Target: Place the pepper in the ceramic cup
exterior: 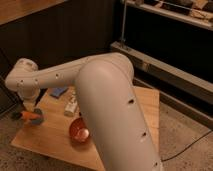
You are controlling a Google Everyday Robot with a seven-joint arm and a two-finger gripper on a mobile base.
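Tool (29,111) at counter's (55,137) nine o'clock edge, over pepper (31,115) and ceramic cup (36,119); you cannot tell its finger state. Pepper lies across the cup rim, perhaps mid-placement, perhaps already let go; you cannot tell which.

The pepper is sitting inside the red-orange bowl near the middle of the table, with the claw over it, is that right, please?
Not quite: the pepper lies at the ceramic cup on the table's left edge, not in the red-orange bowl. The claw is over it, as the camera view shows.
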